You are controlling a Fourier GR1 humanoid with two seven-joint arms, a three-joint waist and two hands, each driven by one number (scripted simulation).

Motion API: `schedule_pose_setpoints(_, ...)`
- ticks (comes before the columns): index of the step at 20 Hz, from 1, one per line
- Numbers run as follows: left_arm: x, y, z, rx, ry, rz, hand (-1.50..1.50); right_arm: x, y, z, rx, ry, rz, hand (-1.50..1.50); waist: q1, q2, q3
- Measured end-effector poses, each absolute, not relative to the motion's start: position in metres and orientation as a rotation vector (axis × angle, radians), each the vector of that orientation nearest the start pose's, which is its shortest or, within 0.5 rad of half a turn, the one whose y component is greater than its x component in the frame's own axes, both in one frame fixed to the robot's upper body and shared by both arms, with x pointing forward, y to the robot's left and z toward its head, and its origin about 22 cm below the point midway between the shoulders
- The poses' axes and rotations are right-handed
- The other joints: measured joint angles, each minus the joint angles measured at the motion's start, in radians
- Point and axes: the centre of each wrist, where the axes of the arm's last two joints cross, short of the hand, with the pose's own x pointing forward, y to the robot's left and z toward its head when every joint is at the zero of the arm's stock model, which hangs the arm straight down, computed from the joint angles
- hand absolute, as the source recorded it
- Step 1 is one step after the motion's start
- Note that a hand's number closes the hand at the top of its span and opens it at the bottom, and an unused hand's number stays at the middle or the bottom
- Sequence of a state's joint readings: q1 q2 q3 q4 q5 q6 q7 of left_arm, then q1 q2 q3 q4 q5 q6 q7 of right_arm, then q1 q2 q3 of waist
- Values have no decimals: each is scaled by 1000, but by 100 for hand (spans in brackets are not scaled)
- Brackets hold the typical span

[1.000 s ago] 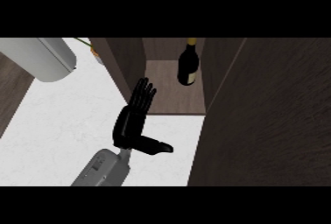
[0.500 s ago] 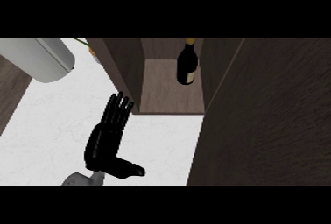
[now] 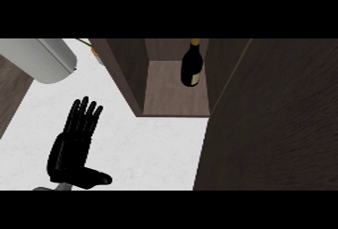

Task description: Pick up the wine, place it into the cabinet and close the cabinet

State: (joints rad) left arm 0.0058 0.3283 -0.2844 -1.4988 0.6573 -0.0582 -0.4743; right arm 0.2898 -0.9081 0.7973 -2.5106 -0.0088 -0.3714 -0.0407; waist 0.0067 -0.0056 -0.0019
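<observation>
We see grey rounded object (image 3: 41,59) at far left on white surface (image 3: 152,147). We note one black hand (image 3: 74,147) low left, fingers straight and together, thumb out sideways, holding nothing; which hand, we cannot tell. Dark wood cabinet (image 3: 125,71) stands open. Wine (image 3: 192,67): dark bottle, yellowish cap and pale label, upright on cabinet shelf, toward right wall. Cabinet door (image 3: 277,120) fills right side.

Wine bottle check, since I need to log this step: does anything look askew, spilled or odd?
Nothing stands out. The wine bottle stands upright inside the open cabinet, with no spill around it. The one hand in view is open over the white counter, holding nothing. The cabinet door is not yet closed.
</observation>
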Motion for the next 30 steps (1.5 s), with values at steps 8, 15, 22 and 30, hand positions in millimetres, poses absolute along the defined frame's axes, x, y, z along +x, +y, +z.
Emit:
schedule_pose_setpoints(8, 228, 295, 5, -418, -1841, 157, -150, 74, -195, 141, 349, -1757, 734, 150, -2, 0, -2)
schedule_pose_setpoints(15, 224, 332, 12, -412, -1846, 146, -150, 77, -193, 144, 352, -1744, 777, 150, 3, 2, -3)
schedule_pose_setpoints(22, 225, 349, 20, -426, -1848, 124, -150, 85, -190, 149, 359, -1773, 810, 150, 22, 7, -5)
schedule_pose_setpoints(30, 229, 362, 27, -440, -1849, 102, -150, 105, -184, 161, 328, -1858, 804, 150, 56, 14, -7)
